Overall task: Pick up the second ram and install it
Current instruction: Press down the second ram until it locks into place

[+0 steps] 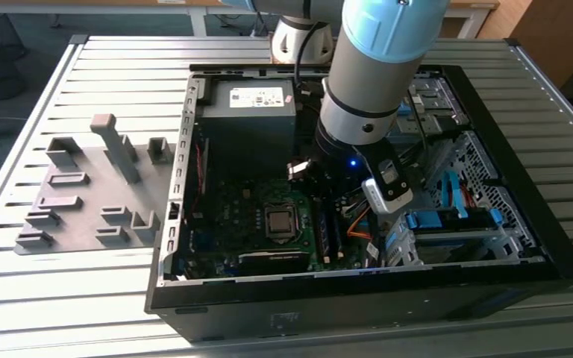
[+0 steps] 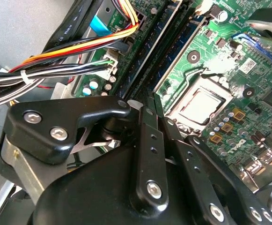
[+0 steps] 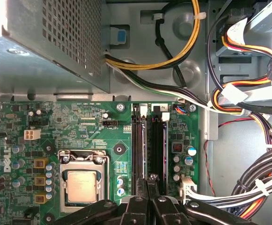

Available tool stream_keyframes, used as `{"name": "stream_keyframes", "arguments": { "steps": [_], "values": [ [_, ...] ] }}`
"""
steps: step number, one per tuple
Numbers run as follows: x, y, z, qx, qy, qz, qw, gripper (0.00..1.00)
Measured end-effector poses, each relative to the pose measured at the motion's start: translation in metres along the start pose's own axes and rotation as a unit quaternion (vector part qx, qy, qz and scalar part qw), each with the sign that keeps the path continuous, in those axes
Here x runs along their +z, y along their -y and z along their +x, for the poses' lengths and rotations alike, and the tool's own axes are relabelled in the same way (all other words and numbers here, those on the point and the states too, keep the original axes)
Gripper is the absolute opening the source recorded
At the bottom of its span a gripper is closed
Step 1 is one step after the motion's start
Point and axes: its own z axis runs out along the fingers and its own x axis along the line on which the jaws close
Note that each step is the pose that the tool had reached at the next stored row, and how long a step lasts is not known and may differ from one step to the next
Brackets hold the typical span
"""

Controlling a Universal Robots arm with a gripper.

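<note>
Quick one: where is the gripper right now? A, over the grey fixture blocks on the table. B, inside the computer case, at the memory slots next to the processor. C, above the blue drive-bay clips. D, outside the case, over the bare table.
B: in the first wrist view the gripper sits at the end of the memory slots, beside the processor, inside the case.

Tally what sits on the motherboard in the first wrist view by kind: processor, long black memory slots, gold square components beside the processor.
processor: 1
memory slots: 2
gold square components: 3
Total: 6
</note>
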Motion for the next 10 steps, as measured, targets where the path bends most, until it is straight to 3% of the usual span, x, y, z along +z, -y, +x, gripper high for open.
{"name": "stream_keyframes", "arguments": {
  "steps": [10],
  "values": [
    [0.0002, 0.0, -0.0001, 0.0, 0.0002, 0.0, 1.0, 0.11]
  ]
}}
